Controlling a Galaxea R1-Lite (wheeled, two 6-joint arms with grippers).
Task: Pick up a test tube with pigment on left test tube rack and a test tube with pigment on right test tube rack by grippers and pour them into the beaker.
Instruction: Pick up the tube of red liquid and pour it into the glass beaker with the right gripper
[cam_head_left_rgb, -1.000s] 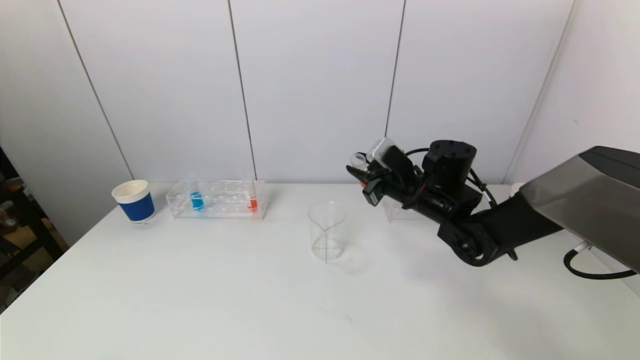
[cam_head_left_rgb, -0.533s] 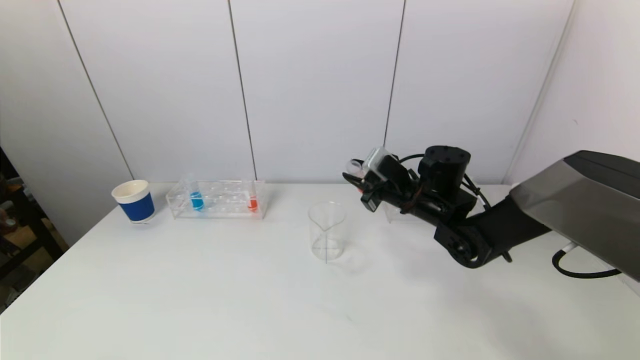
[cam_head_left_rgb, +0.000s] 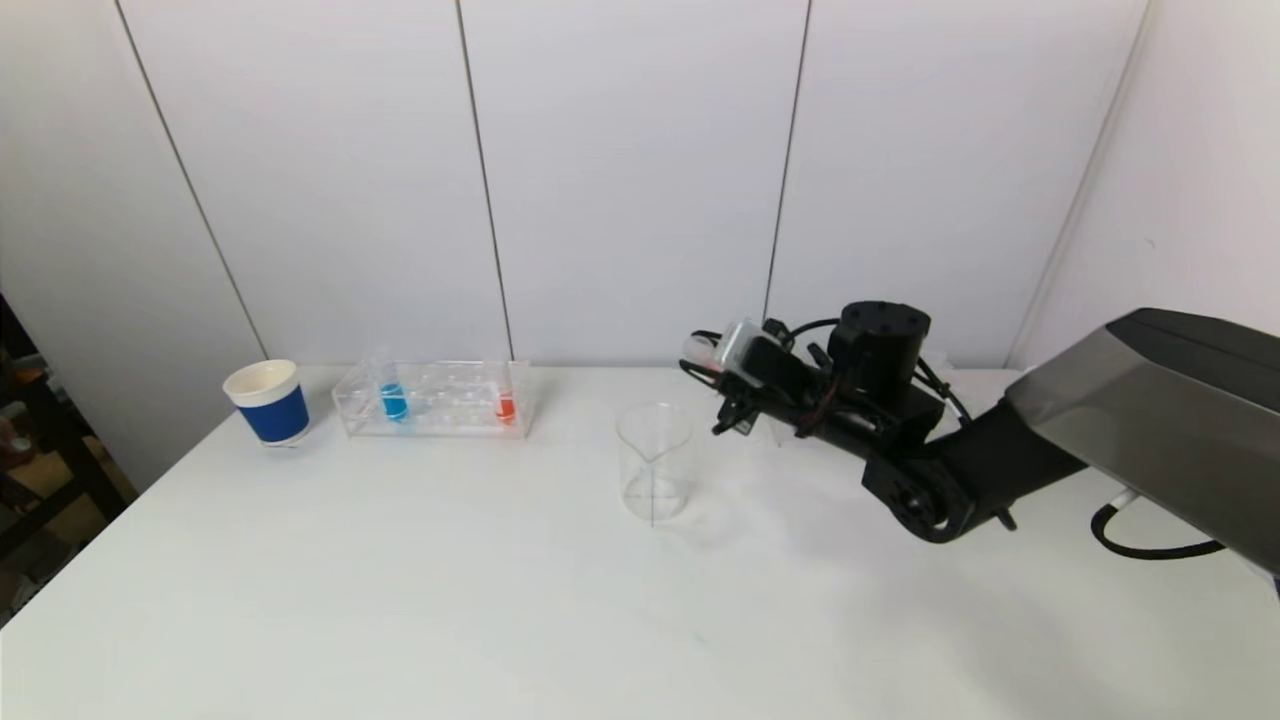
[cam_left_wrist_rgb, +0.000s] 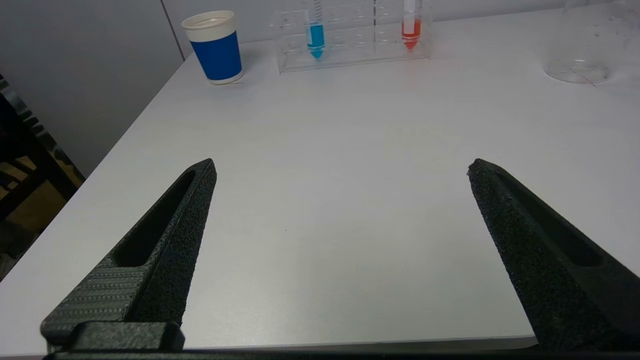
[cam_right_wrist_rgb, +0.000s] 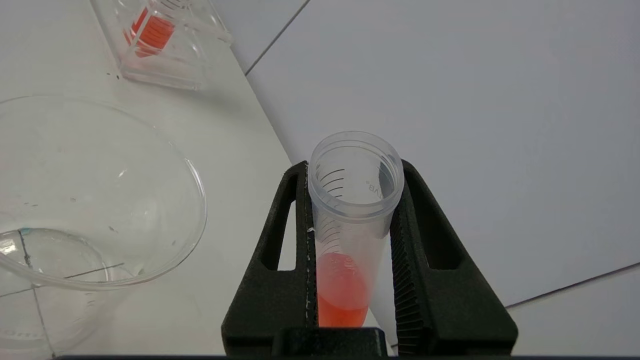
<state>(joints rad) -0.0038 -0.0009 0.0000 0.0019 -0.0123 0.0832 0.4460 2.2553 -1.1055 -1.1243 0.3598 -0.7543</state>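
Since the earlier frame the right claw (cam_head_left_rgb: 700, 358) has dropped lower and tipped further over, nearer the beaker (cam_head_left_rgb: 654, 462). It is clenched around a test tube (cam_right_wrist_rgb: 350, 220) holding orange pigment, open mouth angled above and beside the beaker's rim. The left claw (cam_left_wrist_rgb: 340, 167) hangs spread wide over the tabletop (cam_head_left_rgb: 400, 600), gripping nothing, facing the left rack (cam_head_left_rgb: 435, 398) with blue and orange tubes.

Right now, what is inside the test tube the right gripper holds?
Orange-red pigment sits low in the test tube, clamped by the right gripper; the upper part looks empty. The tube's very bottom is hidden by the gripper.
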